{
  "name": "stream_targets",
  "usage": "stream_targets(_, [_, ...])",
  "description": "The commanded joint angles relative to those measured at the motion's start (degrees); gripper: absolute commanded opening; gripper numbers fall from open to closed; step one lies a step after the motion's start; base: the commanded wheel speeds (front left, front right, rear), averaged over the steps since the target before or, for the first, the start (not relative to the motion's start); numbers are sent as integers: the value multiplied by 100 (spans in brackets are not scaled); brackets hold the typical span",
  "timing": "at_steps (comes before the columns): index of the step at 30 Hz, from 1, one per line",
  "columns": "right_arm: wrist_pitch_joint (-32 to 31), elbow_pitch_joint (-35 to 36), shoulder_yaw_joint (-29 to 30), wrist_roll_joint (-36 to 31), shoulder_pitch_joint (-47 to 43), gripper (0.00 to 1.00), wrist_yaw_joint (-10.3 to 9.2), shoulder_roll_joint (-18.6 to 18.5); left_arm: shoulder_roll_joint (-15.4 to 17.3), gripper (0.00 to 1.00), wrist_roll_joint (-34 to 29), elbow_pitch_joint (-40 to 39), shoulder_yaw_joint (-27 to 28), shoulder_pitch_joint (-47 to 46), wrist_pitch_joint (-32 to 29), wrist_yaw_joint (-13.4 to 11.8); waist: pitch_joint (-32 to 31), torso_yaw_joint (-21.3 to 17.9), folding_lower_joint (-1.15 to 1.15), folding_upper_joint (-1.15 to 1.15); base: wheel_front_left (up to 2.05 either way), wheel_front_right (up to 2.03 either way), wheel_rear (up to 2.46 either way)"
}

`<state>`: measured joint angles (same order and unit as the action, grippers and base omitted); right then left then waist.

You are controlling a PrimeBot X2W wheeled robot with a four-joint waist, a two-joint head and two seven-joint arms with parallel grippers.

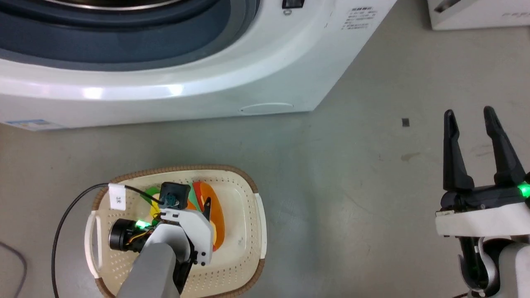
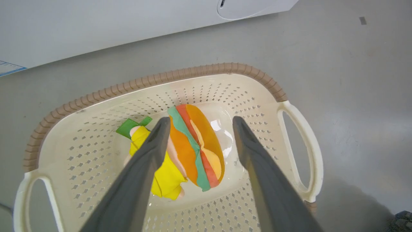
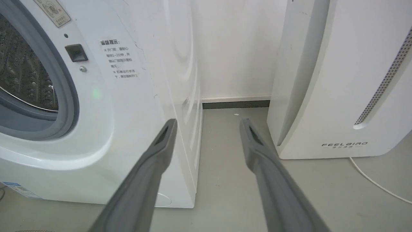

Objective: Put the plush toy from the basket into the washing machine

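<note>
Two wide-spread fingers of the left gripper (image 2: pixel 200 118) flank the plush toy (image 2: pixel 193 151) lying in the basket (image 2: pixel 193 70), right gripper (image 1: pixel 468 110) likewise spread; soft and light, it seems best pinched across the bun.

head: down on basket (image 1: pixel 242 207) | left wrist: close above basket | right wrist: level, washing machine (image 3: pixel 128 112)

You're in a laundry corner. A white front-loading washing machine (image 3: pixel 122 135) stands on a smooth grey floor (image 3: pixel 222 180), with a white FEELBIRD appliance (image 3: pixel 338 96) just beside it against a plain white wall (image 3: pixel 231 48).
</note>
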<state>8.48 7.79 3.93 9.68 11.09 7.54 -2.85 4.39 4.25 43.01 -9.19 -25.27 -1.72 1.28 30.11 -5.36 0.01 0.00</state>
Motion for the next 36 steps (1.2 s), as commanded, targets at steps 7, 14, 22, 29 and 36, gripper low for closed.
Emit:
stream_targets(7, [129, 156, 63, 141, 287, 100, -3, -2, 66, 100, 99, 506, -158, -430, -104, 18, 545, -11, -1, 0, 0, 0, 0])
stream_targets(14, [212, 222, 94, 232, 462, 100, -4, -2, 96, 100, 201, 919, -263, -719, -210, 20, 880, -44, -1, 0, 0, 0, 0])
stream_targets(22, [308, 309, 133, 350, 625, 100, -4, -2, 122, 100, 296, 1391, -413, -1066, -293, 8, 1224, -93, -1, 0, 0, 0, 0])
stream_targets(29, [391, 372, 168, 454, 764, 100, -4, -2, 159, 100, 380, 1802, -552, -1353, -304, -2, 1516, -153, -1, 0, 0, 0, 0])
stream_targets(36, [474, 442, 233, 561, 890, 100, -5, -2, 187, 100, 462, 2214, -699, -1649, -279, -54, 1803, -188, -1, 0, 0, 0, 0])
